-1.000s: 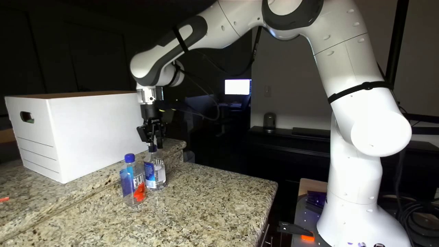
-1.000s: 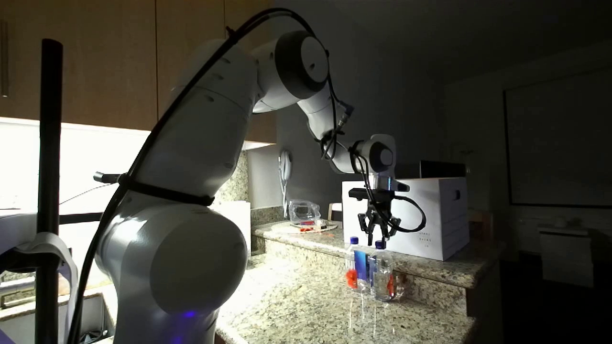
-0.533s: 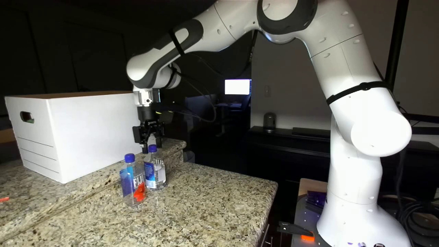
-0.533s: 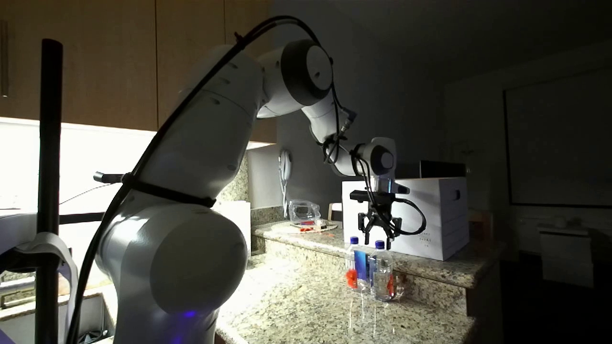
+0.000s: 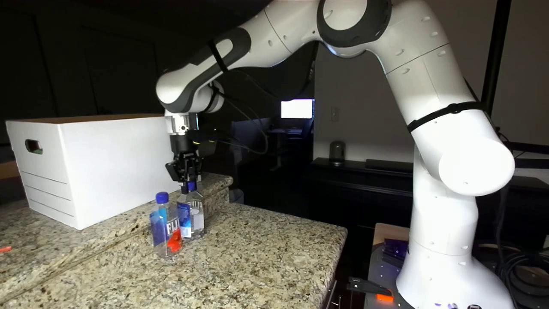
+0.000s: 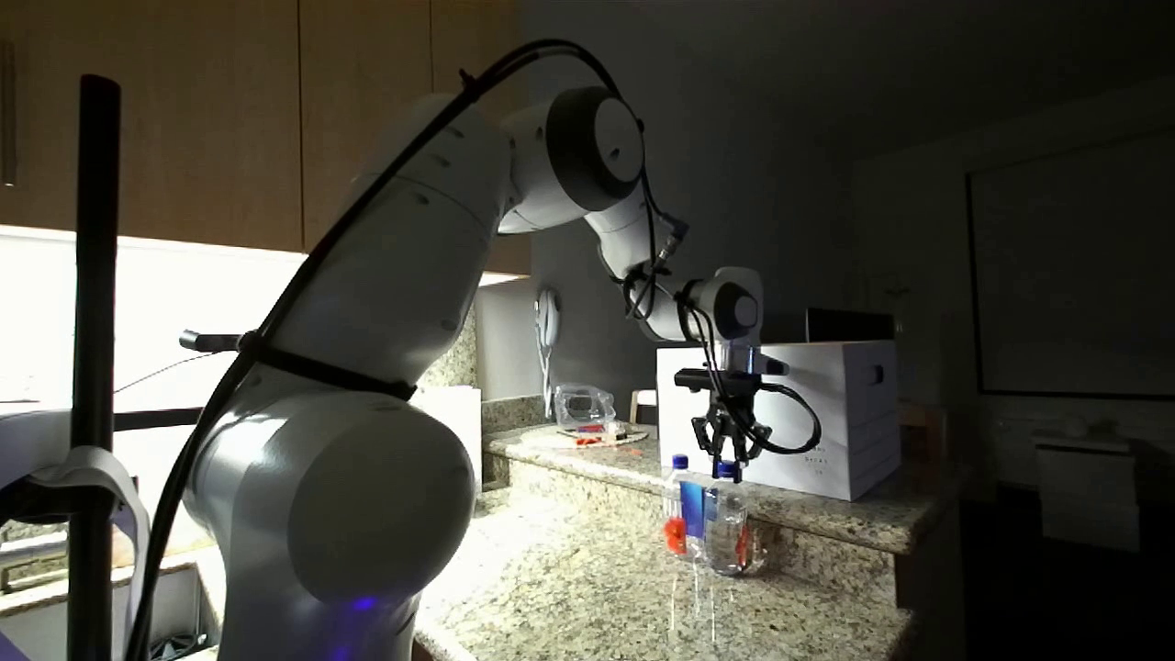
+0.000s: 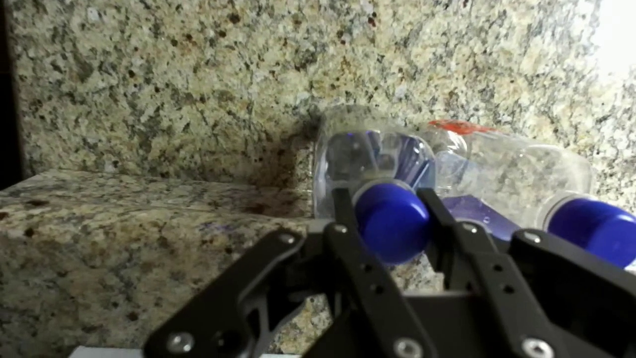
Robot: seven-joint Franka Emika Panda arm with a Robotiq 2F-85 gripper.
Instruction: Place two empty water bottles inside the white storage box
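My gripper [image 7: 385, 194] points down with its fingers pressed against both sides of a blue cap. That cap tops a clear water bottle [image 5: 191, 216], which stands on the lower counter close against the raised ledge. Right beside it is another water bottle [image 5: 165, 227], upright, with a blue cap and a red-orange patch near its bottom; in the wrist view this bottle [image 7: 536, 169] lies to the right of my fingers. The white storage box [image 5: 120, 167], its top uncovered, rests on the ledge behind both bottles. Its inside is hidden apart from a bit of green through the hand-hole.
A granite counter [image 5: 257, 257] spreads in front of the bottles, and the raised granite ledge [image 7: 124, 268] runs just behind them. Farther along that ledge, a clear plastic container [image 6: 585, 408] stands by some red pieces [image 6: 592, 439].
The fingers spread, the arm came down a little, and they then drew together on the cap. The gripped bottle shifted slightly toward its neighbour, which stayed put.
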